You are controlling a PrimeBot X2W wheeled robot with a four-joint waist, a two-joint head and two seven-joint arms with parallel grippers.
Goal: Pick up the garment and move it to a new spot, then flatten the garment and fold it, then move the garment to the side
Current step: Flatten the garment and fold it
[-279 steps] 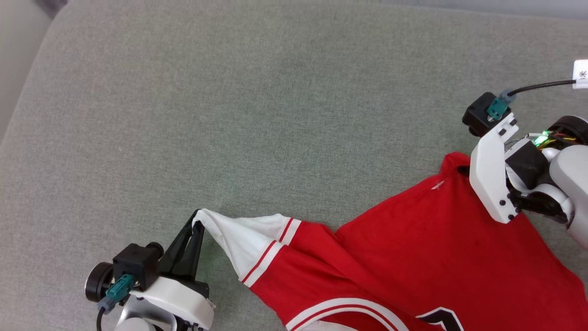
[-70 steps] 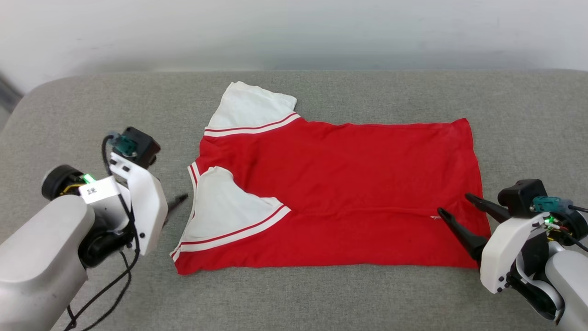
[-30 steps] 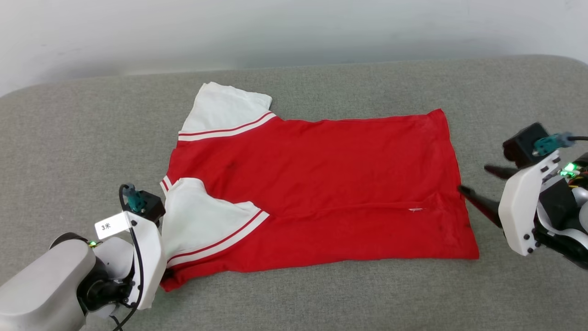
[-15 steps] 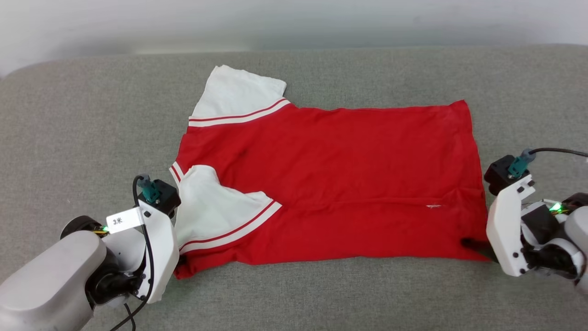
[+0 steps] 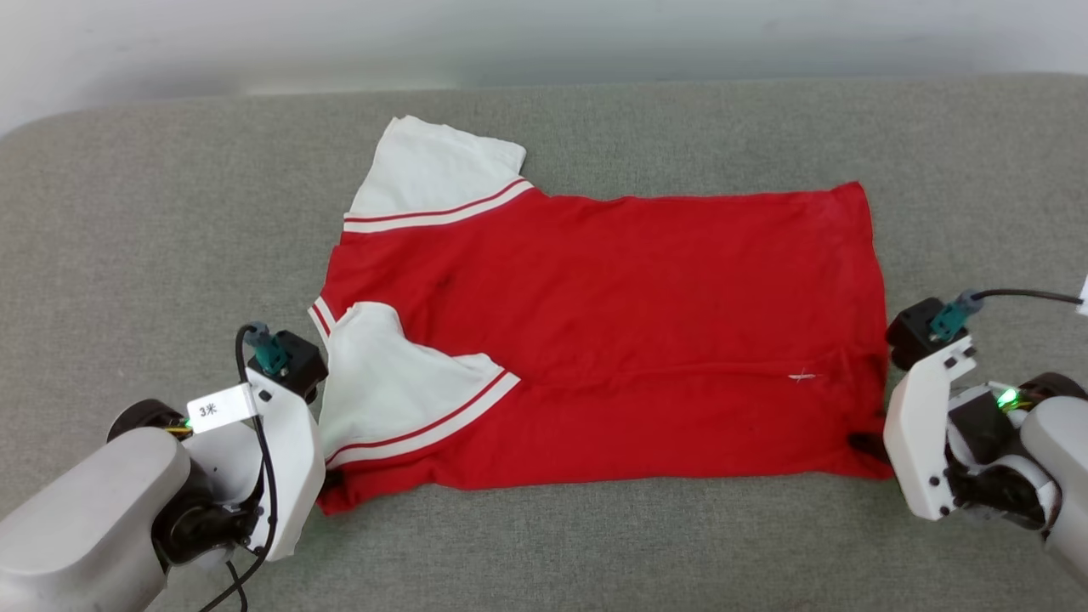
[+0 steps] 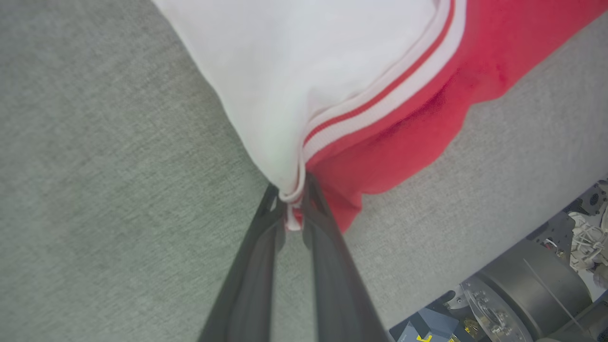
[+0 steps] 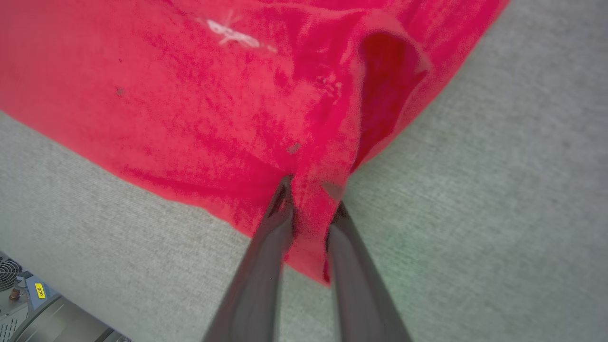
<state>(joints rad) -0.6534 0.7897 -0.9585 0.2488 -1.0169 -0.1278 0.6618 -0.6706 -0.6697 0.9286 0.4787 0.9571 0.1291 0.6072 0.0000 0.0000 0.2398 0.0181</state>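
Note:
The garment, a red T-shirt with white sleeves, lies spread on the grey cushion, sleeves to the left and hem to the right. My left gripper sits at its near left corner. In the left wrist view the left gripper is shut on the garment where the white sleeve's striped edge meets the red. My right gripper is at the near right hem corner. The right wrist view has the right gripper pinching a raised fold of the garment between its dark fingers.
The grey cushion extends well past the shirt on all sides, with a pale wall behind it. Beyond the cushion's front edge the robot base shows in the left wrist view, and metal parts in the right wrist view.
My right gripper came down from beside the hem to its near right corner and is closing on the fabric. The left gripper stayed shut on the sleeve corner. The camera shifted slightly.

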